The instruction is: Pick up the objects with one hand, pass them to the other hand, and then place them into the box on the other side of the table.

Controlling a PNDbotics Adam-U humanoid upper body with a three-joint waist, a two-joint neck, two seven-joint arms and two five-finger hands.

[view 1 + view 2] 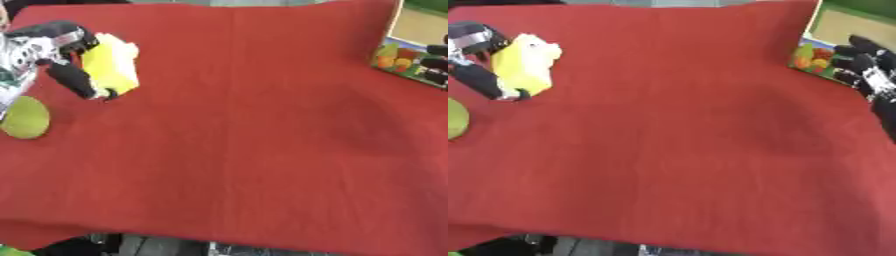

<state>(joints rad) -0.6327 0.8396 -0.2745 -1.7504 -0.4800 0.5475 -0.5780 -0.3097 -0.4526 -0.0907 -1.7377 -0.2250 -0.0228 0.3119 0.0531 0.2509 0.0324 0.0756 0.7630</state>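
My left hand (61, 55) is at the far left of the red cloth, its fingers curled round a yellow packet (112, 64) with a white crumpled top. A round green fruit (24, 117) lies on the cloth just below that hand, apart from it. At the right edge my right hand (868, 70) shows in the right eye view, black fingers fairly straight, resting beside the box (811, 50), which has a fruit picture on its side and a tan floor. Nothing is in the right hand.
The red cloth (245, 130) covers the whole table, with its front edge hanging near the bottom of the view. A small green thing (10, 250) peeks in at the bottom left corner.
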